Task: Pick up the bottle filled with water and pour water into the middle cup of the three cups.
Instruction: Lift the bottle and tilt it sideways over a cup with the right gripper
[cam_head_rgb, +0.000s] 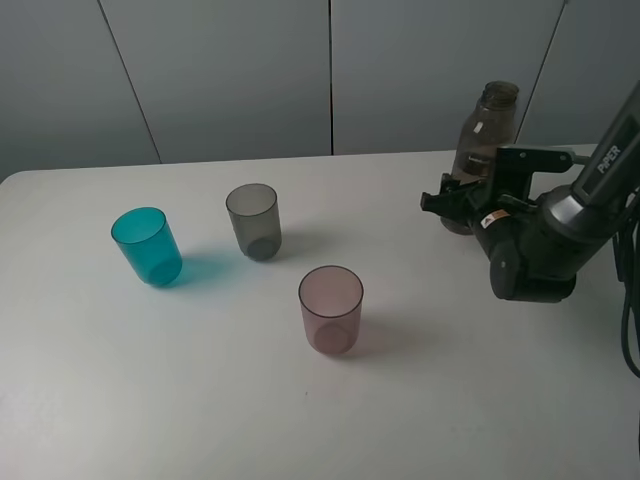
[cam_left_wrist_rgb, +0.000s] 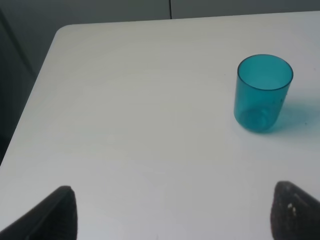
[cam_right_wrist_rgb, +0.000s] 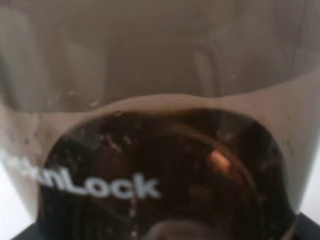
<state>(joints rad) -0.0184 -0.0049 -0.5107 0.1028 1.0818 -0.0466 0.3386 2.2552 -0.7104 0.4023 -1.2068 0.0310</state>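
Observation:
The smoky brown-grey bottle (cam_head_rgb: 488, 125) stands upright at the table's far right. My right gripper (cam_head_rgb: 460, 200) is around its lower half and hides that part. In the right wrist view the bottle (cam_right_wrist_rgb: 160, 90) fills the frame with white print on it. Only dark fingertips show at the frame's lower corners, so contact is unclear. The smoky grey middle cup (cam_head_rgb: 254, 221) stands between the teal cup (cam_head_rgb: 147, 246) and the pinkish-mauve cup (cam_head_rgb: 331, 309). All three cups are upright and look empty. My left gripper (cam_left_wrist_rgb: 175, 200) is open over bare table, near the teal cup (cam_left_wrist_rgb: 262, 92).
The white table (cam_head_rgb: 420, 400) has a rounded far left corner (cam_left_wrist_rgb: 60, 32) and a grey wall behind it. The right arm's black body (cam_head_rgb: 535, 250) hangs over the table's right side, with cables at the right edge.

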